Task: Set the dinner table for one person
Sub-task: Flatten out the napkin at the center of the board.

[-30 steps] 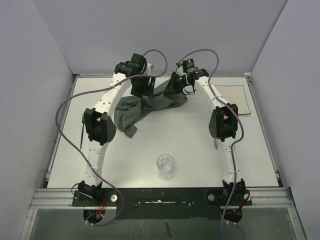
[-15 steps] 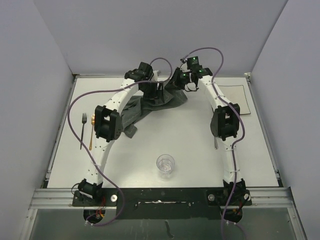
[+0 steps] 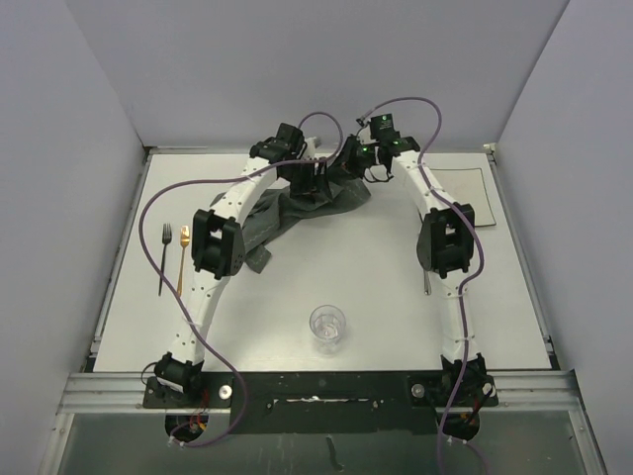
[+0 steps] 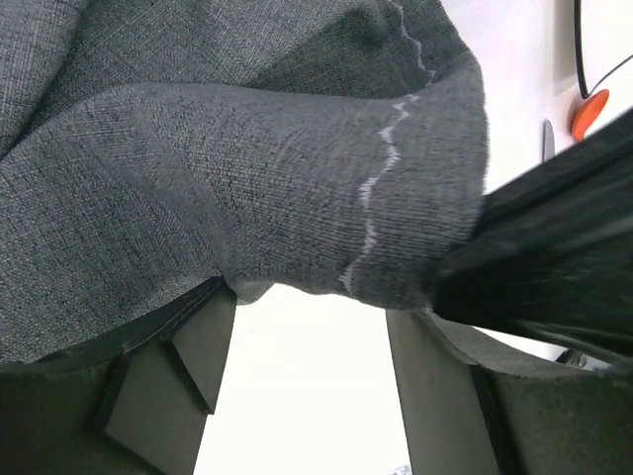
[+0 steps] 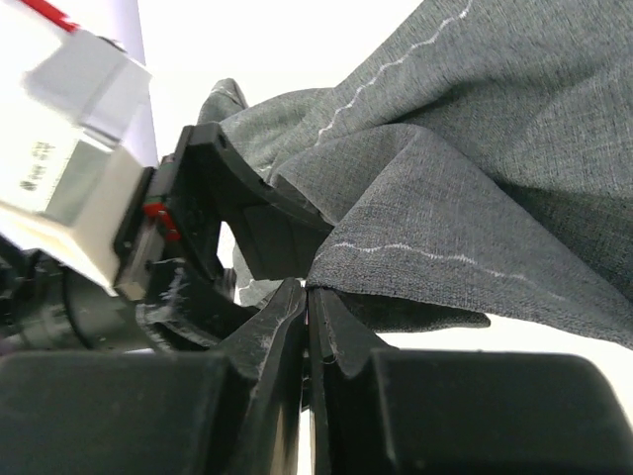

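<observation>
Crumpled grey woven placemat (image 3: 297, 213), far side of flat white table (image 3: 376, 267).
Wrist views show wavy stitching: right end effector (image 5: 307, 297) clenched on its hem, left end effector (image 4: 312, 317) spread beneath a fold.

The desk (image 3: 376, 282) is a large, flat, white rectangular top with a thin metal rim running along its edges. It lies level and fills the floor of the enclosure, shut in by pale grey walls (image 3: 79, 148) on its left, far and right sides. Its near edge meets a dark mounting rail (image 3: 316, 386). The surface is smooth, matte and evenly lit.
</observation>
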{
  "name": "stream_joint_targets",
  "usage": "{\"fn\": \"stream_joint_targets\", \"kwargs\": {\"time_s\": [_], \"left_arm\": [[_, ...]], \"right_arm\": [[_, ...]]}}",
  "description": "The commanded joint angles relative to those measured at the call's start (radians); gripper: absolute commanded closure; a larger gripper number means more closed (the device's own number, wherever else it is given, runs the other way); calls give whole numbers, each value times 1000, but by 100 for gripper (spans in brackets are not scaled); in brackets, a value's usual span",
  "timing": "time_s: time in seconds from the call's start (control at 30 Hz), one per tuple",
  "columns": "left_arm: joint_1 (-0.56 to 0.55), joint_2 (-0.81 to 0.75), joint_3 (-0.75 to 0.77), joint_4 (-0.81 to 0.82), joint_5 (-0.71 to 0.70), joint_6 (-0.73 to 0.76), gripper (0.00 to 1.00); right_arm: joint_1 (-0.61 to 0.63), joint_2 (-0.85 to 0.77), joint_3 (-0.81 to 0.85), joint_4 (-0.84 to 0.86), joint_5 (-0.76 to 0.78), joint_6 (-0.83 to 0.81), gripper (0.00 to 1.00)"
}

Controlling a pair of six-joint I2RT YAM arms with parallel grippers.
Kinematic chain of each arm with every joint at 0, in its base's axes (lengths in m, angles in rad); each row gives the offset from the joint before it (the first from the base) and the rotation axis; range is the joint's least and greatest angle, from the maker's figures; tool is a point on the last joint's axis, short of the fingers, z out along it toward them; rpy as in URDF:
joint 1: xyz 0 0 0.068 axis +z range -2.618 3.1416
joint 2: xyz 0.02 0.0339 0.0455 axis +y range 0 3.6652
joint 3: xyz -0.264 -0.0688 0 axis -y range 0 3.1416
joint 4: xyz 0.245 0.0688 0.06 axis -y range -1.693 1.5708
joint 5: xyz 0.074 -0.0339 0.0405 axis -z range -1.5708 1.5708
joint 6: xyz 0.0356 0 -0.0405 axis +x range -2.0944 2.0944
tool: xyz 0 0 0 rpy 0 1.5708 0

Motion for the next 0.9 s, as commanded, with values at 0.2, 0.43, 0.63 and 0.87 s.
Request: {"fn": "stream_joint_targets", "kwargs": {"time_s": [0.2,0.43,0.63,0.87], "left_arm": [[11,-38,-4,92,7,-4,40],[9,-23,-6,105,16,-6,40],[6,-13,8,113,43,-17,49],[6,-16,10,113,47,-17,50]], "right_arm": [[2,-103,-98,35,-21,-6,96],[-1,-147,-105,28,-20,-10,97],[-5,-159,-99,28,-43,2,97],[0,-190,-122,35,-56,13,97]]}}
